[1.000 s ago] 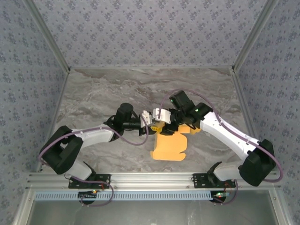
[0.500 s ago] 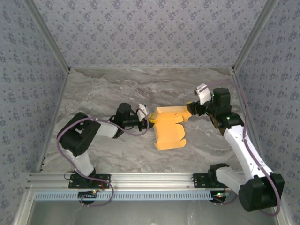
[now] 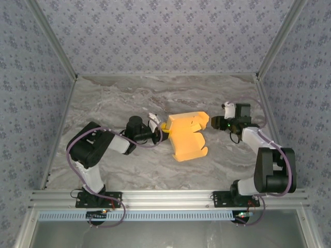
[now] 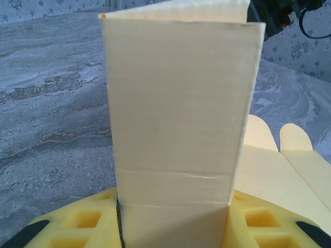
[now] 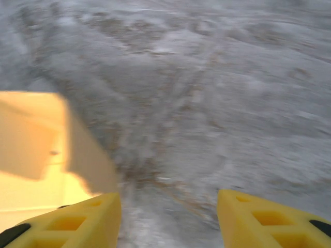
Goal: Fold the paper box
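The yellow-orange paper box (image 3: 189,137) lies mid-table with its far panel folded up and flaps spread toward the near side. My left gripper (image 3: 164,130) is at the box's left end and shut on it. In the left wrist view the upright panel (image 4: 178,103) stands between the yellow fingers (image 4: 77,222), with flat flaps (image 4: 289,170) to the right. My right gripper (image 3: 213,123) hovers just off the box's right end, apart from it. In the blurred right wrist view it (image 5: 168,217) is open over bare table, with the box (image 5: 36,139) at left.
The marbled grey table (image 3: 114,103) is bounded by patterned walls at the back and both sides. An aluminium rail (image 3: 165,199) with the two arm bases runs along the near edge. Both arms' cables loop beside the box.
The right arm has pulled away from over the box to its right side and folded back. The left arm has moved toward the back and down, still holding the box, which has shifted slightly.
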{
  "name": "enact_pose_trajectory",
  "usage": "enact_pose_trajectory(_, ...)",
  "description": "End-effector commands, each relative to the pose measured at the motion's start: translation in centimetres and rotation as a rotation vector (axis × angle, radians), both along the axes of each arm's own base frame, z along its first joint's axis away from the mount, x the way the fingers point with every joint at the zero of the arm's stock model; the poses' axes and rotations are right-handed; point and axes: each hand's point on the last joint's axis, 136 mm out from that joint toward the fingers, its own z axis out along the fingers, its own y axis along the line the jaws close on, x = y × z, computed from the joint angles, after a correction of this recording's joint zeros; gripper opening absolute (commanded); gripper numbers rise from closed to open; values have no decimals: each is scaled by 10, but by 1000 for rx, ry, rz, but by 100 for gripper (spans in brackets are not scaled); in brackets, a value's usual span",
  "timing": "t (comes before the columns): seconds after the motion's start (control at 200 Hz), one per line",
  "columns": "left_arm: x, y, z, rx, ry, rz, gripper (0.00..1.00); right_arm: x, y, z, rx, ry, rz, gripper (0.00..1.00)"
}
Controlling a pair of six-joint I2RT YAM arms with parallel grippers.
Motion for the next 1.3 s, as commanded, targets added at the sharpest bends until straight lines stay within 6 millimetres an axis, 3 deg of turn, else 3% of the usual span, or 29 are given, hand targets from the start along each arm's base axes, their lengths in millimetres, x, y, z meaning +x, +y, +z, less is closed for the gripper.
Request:
enact_pose_trajectory(0.0,1,0,9,-72,34,-10,26,0,25,30,18,-88,214,54)
enact_pose_trajectory(0.145,-11,0,30,-156,100,-40,25,4,-1,22,-108,-109,189,50)
enact_pose_trajectory(0.29,-20,1,34,-110,98,-37,25,1,-7,54,24,-260,158,55)
enact_pose_trajectory(0.41,-25,2,43,-125,79,-46,25,0,-14,45,7,-179,143,55)
enact_pose_trajectory(0.52,-28,-2,62,-184,79,-75,25,-3,-1,36,2,-144,205,53)
enact_pose_trajectory(0.645,-34,-8,76,-198,61,-114,25,-13,25,42,49,-202,341,53)
enact_pose_trajectory(0.86,-35,-9,85,-209,53,-116,25,-32,54,73,172,-291,500,49)
enact_pose_trajectory(0.944,-34,-10,87,-213,48,-112,25,-38,61,75,188,-293,537,43)
enact_pose_trajectory(1.294,-31,-13,86,-198,25,-93,24,-49,87,76,187,-308,620,42)
